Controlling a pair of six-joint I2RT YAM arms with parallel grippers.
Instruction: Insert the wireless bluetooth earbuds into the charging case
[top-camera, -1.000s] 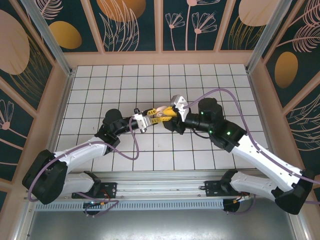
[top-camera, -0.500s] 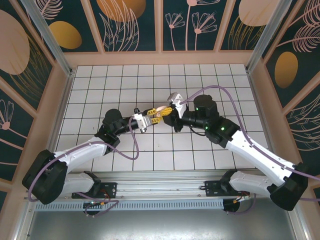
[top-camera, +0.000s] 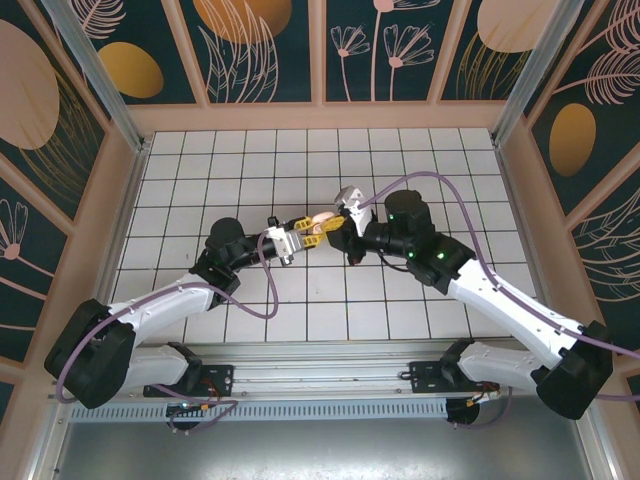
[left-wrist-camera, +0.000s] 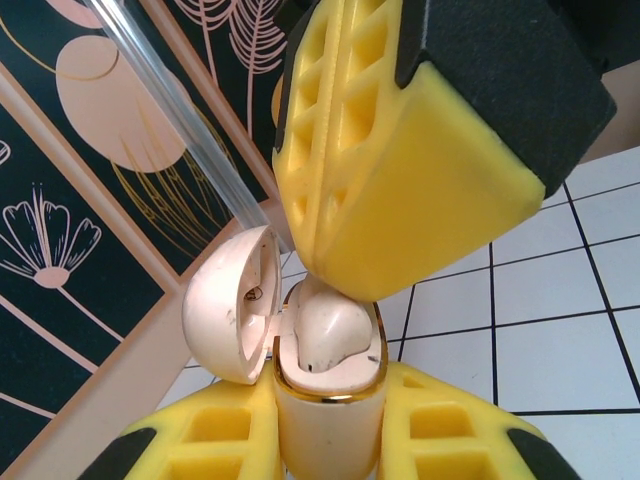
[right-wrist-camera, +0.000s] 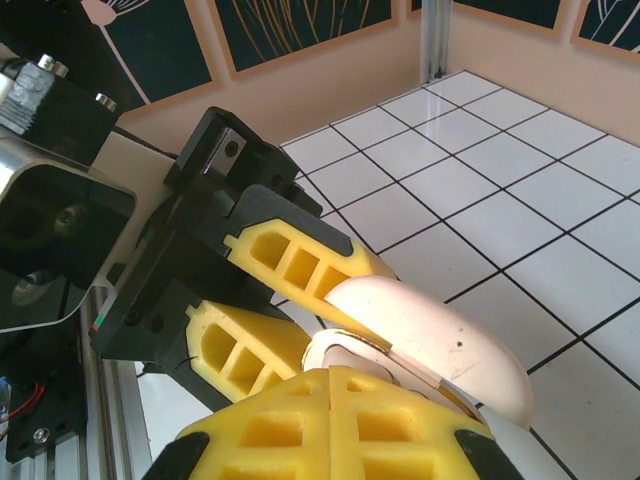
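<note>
Yellow R gripper (left-wrist-camera: 345, 270) fingers are now pressed together w/ nothing between them; a sec ago they stood a bit apart. R arm has also swung in closer to table (top-camera: 200, 170) centre. L gripper (top-camera: 298, 234) hasn't budged: clamped on case (left-wrist-camera: 325, 425), holding it upright near mid-table, R gripper at its 3 o'clock from above. Lid (left-wrist-camera: 228, 318) hangs open at 9 o'clock of case body. One bud (left-wrist-camera: 325, 338) sits in the well, R tips seemingly touching it from 12 o'clock. Likely meaning: bud let go into case, shut tips now pushing it home. It looks proud of the rim, so prob. not fully seated. 2nd bud: can't tell where. Lid not yet shut.
</note>
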